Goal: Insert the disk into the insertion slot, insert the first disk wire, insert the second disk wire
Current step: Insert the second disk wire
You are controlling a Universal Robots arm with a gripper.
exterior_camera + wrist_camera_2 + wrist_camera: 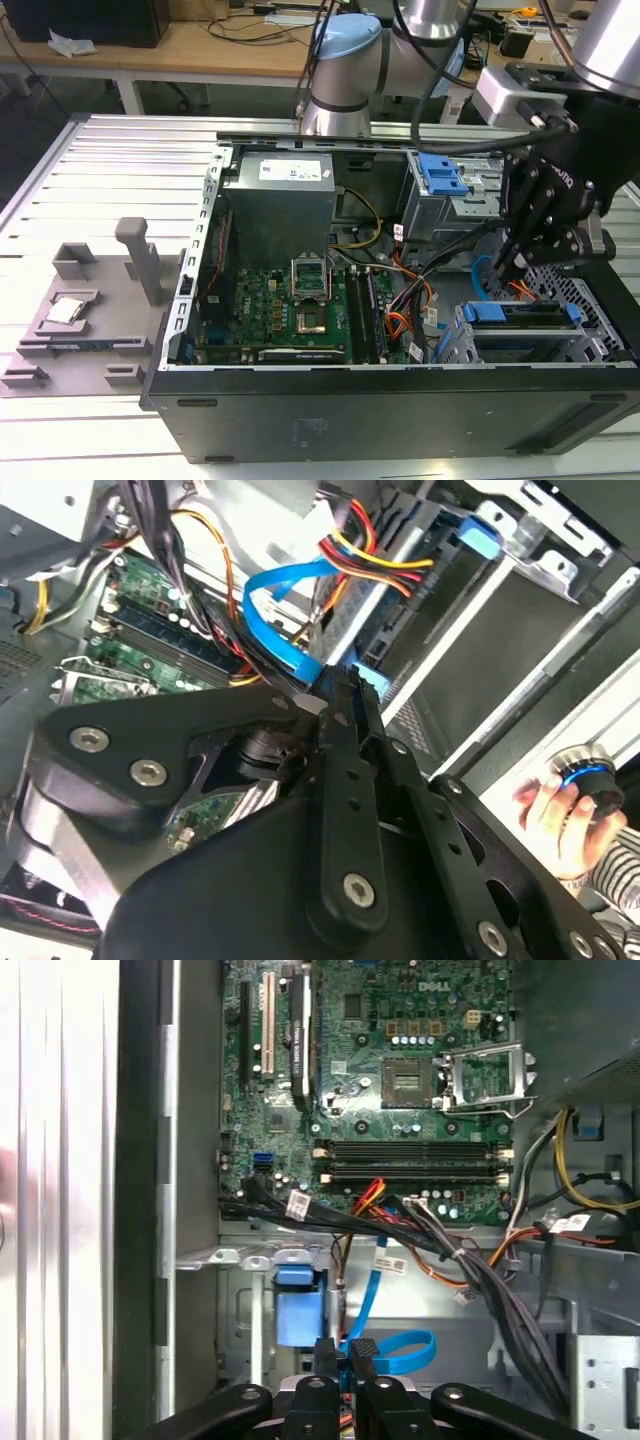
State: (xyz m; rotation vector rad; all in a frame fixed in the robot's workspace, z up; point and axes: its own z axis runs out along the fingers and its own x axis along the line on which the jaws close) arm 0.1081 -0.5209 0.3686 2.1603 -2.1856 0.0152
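The second disk wire (285, 610), a thin glossy blue ribbon, loops just off the disk (525, 318) seated in the insertion slot (590, 285) at the exterior view's right. It looks light and kink-prone, best taken at the plug. The gripper (345, 695), fingers nearly together, appears to pinch that end; wire bundles (470, 1265) crowd close.

A light-blue second disk wire (400, 1345) looped beside a black gripper (345, 1355); the motherboard (400, 1050) was green, the disk (525, 315) blue-framed.
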